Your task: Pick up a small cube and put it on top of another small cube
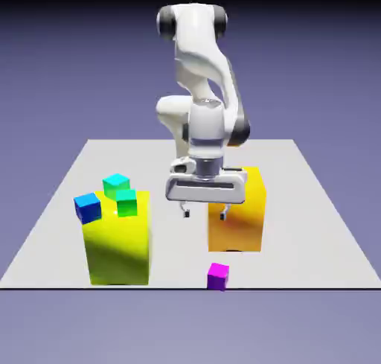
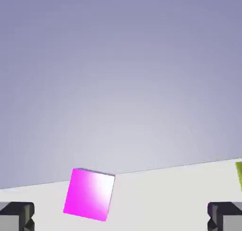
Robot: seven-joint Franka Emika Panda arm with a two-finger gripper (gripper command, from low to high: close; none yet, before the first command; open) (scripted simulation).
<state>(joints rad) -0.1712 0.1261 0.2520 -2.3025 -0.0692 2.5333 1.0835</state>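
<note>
In the exterior view, the leftmost thing on the grey table (image 1: 52,228) is a blue cube (image 1: 88,207), which sits at the upper left corner of a big yellow-green block (image 1: 117,243). Just to its right a teal cube (image 1: 116,182) rests at the back of that block's top, and a darker green cube (image 1: 126,202) stands just in front of it, close enough that the two overlap in this view. Whether they touch cannot be told.

Further right, the white arm (image 1: 199,72) comes down over the middle of the table, and its gripper (image 1: 205,210) hangs in the air with its fingers pointing down. The jaws are spread wide and hold nothing. Behind and to the right of the hand stands a big orange-yellow block (image 1: 242,214), partly hidden by the gripper body. Below the hand, near the table's front edge, the magenta cube (image 1: 218,276) lies alone on the table surface, well apart from the teal cube and below the fingertips, with clear space between them.

The hand view leaves out nearly all of this. It shows only the two grey fingertips (image 2: 16,217) at the bottom corners, far apart, with the magenta cube (image 2: 90,193) lying on the pale table between them, nearer the left one and turned askew. A sliver of yellow-green (image 2: 239,175) shows at the right edge. The teal cube, the blue and green cubes and the orange-yellow block appear only in the exterior view.
</note>
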